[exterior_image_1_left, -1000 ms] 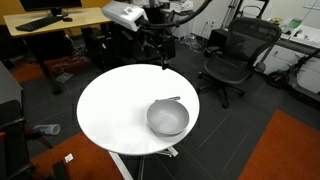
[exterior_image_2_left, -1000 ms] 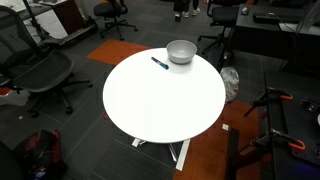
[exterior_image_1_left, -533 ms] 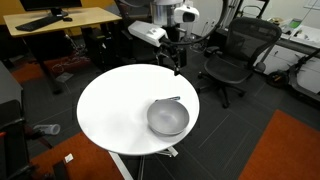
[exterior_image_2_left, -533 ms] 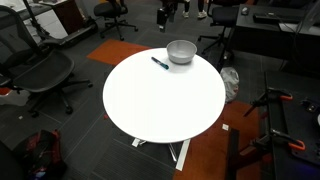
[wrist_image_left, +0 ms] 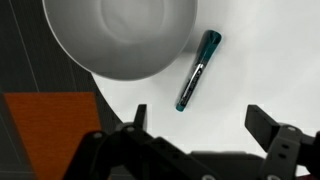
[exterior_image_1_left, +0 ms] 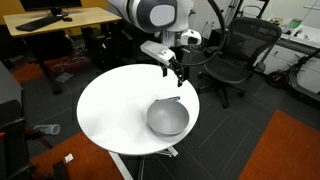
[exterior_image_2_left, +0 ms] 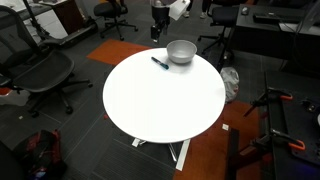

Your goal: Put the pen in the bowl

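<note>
The gripper [wrist_image_left: 197, 128] hangs with its fingers spread wide apart and nothing between them; the wrist view looks straight down past them at the pen [wrist_image_left: 197, 70], which lies flat on the white table [wrist_image_left: 265, 55], outside the bowl [wrist_image_left: 120, 35] and just beside its rim, seemingly not quite touching.

Over the last second the arm has swung in from the table's far edge; in an exterior view the gripper [exterior_image_1_left: 177, 72] now stands above the table, over the pen and well clear of it; pen and bowl lie where they lay before, so only the arm has changed.

That looks like the end of the approach: the pen is not yet grasped, and nothing of the placing is done; the bowl is empty.

The next move probably calls for a descent, with the fingers turned to straddle the pen across its thin width; its upper end sits close to the bowl wall, so a finger could knock the bowl or roll the pen away.
</note>
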